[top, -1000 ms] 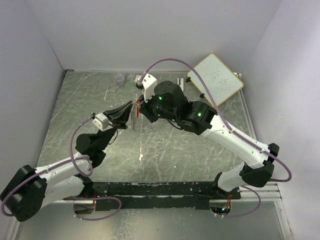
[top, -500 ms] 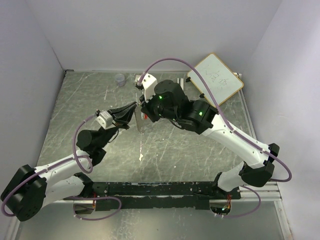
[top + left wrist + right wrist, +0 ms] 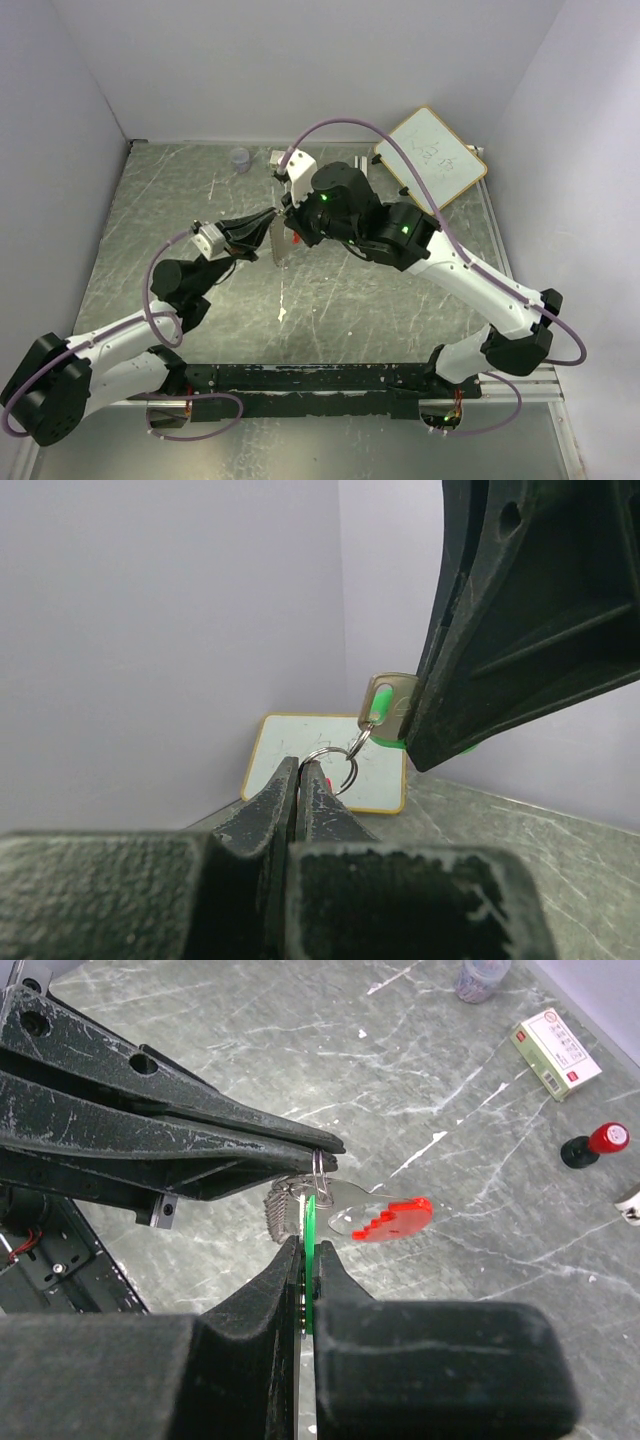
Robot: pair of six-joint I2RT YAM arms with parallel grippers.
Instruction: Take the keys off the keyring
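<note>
My left gripper [image 3: 272, 213] and right gripper [image 3: 291, 222] meet above the middle of the table. In the left wrist view the left gripper [image 3: 298, 763] is shut on the keyring's thin wire loop [image 3: 340, 765]. The right gripper [image 3: 305, 1243] is shut on the flat green key [image 3: 310, 1222], which also shows in the left wrist view [image 3: 381, 705], linked to that loop. A flat grey blade with a toothed edge hangs below the left jaws; it shows in the top view [image 3: 275, 245]. The red key [image 3: 395, 1220] hangs from the loop beside the green one.
A whiteboard [image 3: 432, 158] leans at the back right. A white box [image 3: 555, 1052], a red-and-black knob [image 3: 598, 1143] and a small clear cup [image 3: 240, 158] stand near the back wall. A small white scrap [image 3: 282, 313] lies on the table's middle.
Both grippers and the hanging blade have shifted slightly to the right. Both grips are unchanged.
</note>
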